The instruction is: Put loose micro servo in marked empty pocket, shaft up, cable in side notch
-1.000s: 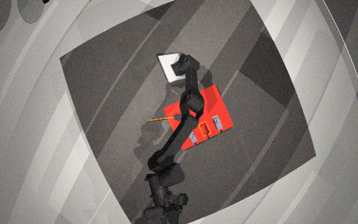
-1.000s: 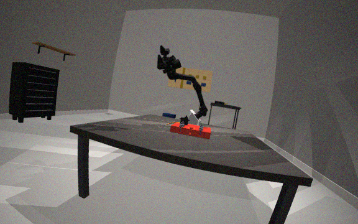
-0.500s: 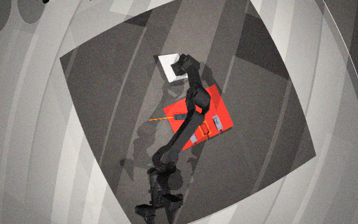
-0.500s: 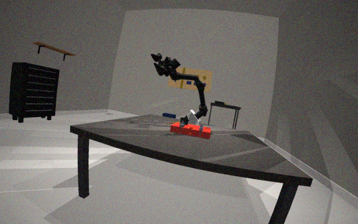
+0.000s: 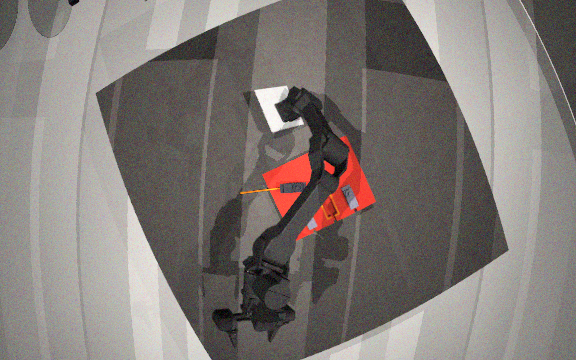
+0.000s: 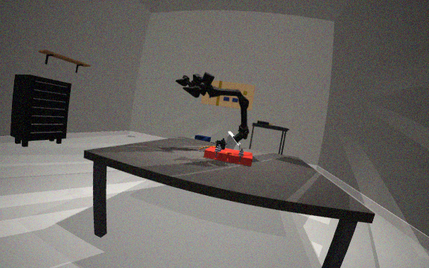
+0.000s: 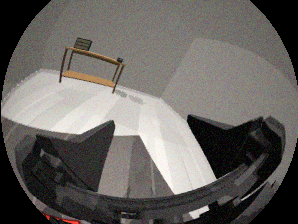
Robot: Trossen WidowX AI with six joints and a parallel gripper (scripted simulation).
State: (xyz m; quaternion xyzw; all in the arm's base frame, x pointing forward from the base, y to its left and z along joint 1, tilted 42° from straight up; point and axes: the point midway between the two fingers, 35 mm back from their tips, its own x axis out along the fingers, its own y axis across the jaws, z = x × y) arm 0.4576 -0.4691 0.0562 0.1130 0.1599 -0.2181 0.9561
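Observation:
The loose micro servo, dark grey, lies on the left part of the red deck. Its orange cable reaches out past the deck's left edge. The marked pocket, outlined in orange, looks empty, between two lighter grey servos. The servo's ears and shaft are too small to tell. My gripper is open and empty. It is high above the table, well away from the deck and servo. The wrist view shows no servo.
A white tilted panel stands behind the deck by the arm's base. My arm reaches over the deck and hides part of it in the top view. The dark table carries everything.

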